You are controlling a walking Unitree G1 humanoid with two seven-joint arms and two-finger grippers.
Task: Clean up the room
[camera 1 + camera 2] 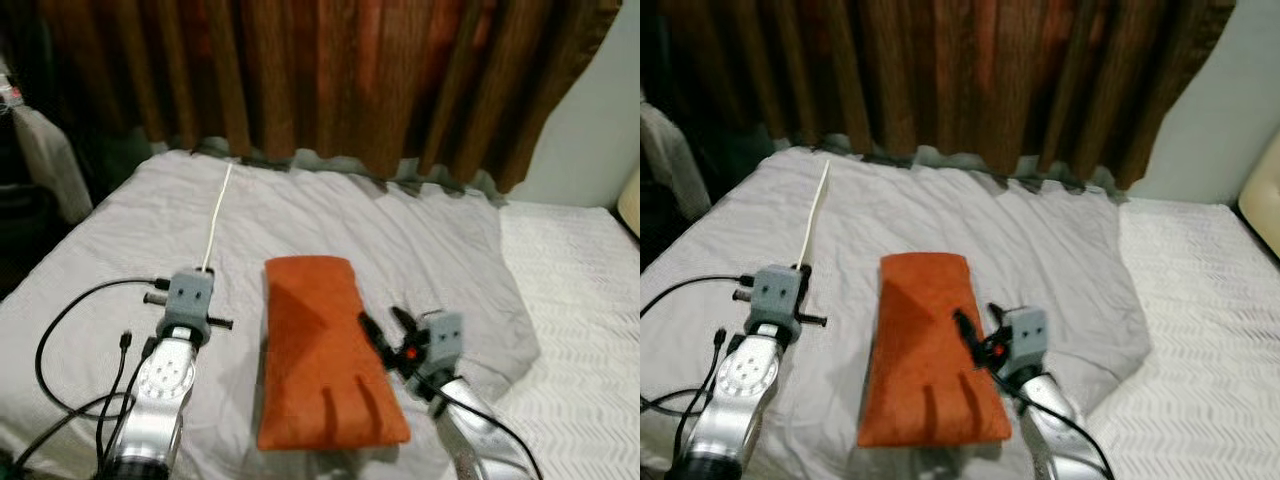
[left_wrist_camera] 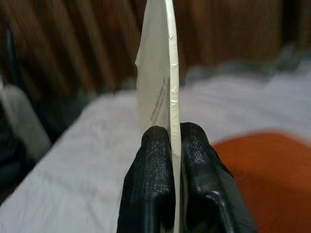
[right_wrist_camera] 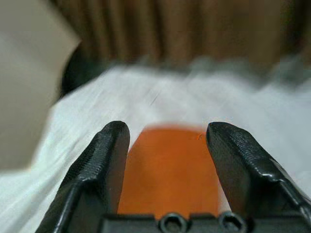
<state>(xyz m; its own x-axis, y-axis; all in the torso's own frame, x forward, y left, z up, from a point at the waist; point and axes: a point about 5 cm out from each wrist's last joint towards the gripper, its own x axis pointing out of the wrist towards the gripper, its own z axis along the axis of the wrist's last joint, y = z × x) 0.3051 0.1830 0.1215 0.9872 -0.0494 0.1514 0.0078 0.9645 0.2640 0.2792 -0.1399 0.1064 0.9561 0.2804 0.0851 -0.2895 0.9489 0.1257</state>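
left claw (image 2: 174, 145) clenched on thin white card (image 1: 218, 215) | right claw (image 3: 167, 141) released above rectangular orange pillow (image 1: 320, 350) | wrinkled white bed (image 1: 420, 235)

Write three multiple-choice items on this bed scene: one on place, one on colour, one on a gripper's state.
1. Where does the flat orange cloth pad lie?
A. on the grey bedsheet
B. on the floor
C. on the curtain

2. What colour is the thin stiff sheet held edge-on?
A. cream
B. blue
C. black

3. How is the right gripper?
A. shut on the pad
B. open
C. shut on the sheet

Key: 1 A, the pad rests flat on the bedsheet; 2 A, the left gripper pinches a cream sheet; 3 B, its fingers stand apart, with the pad seen between them.
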